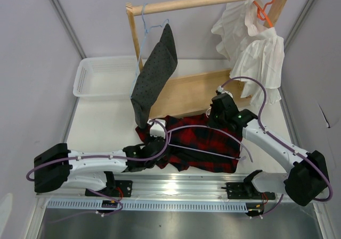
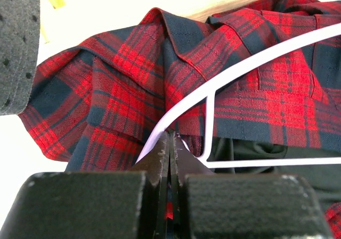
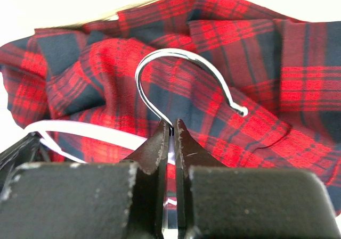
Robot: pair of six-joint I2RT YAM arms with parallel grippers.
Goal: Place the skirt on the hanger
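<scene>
1. Bare counter runs along the left edge, between the white basket at the far-left corner and the left arm.
2. The dark grey speckled garment hangs down to the skirt's far-left end.
3. The wooden rack board walls off the skirt's far side.
4. The white ruffled garment hangs over the far-right corner.
5. The left gripper and right gripper, both clamped on the hanger, crowd the skirt's top.

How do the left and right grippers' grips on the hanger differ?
The left gripper pinches the hanger's pale plastic arm; right gripper pinches the base of its silver hook. Left sits at the skirt's near-left edge, right at its far edge. Both are shut on the hanger.
</scene>
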